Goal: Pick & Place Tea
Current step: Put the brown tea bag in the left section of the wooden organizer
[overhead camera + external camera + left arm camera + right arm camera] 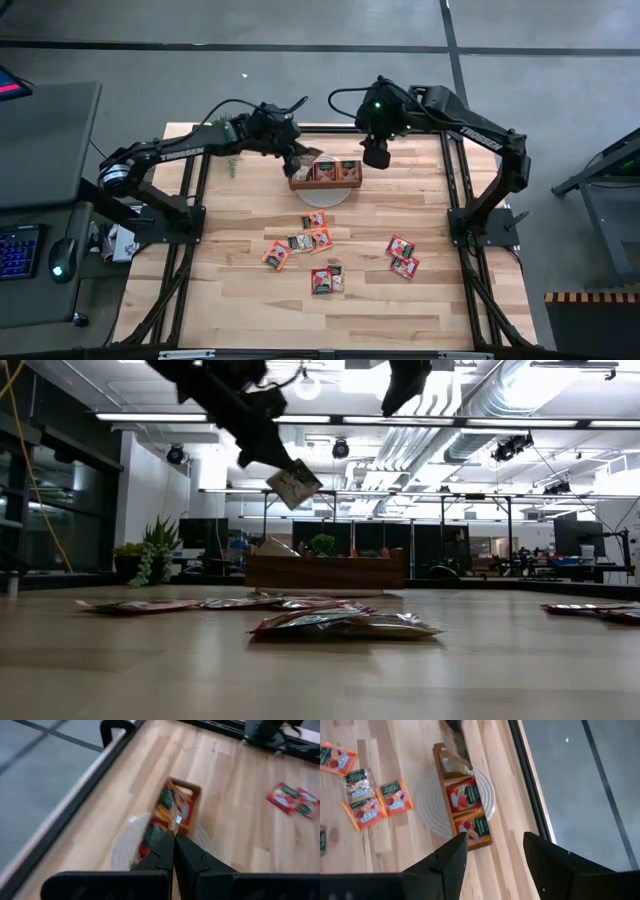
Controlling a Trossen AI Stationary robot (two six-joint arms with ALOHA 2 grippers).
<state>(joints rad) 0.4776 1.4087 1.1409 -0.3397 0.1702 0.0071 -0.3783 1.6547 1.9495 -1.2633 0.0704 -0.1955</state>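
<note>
One sachet [293,484] in left pincer [297,160] above tray's [325,183] end.

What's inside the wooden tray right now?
The wooden tray holds red and orange tea sachets in two compartments. The third is partly covered by the left pincer and its sachet, but a tan sachet can be seen in it.
</note>
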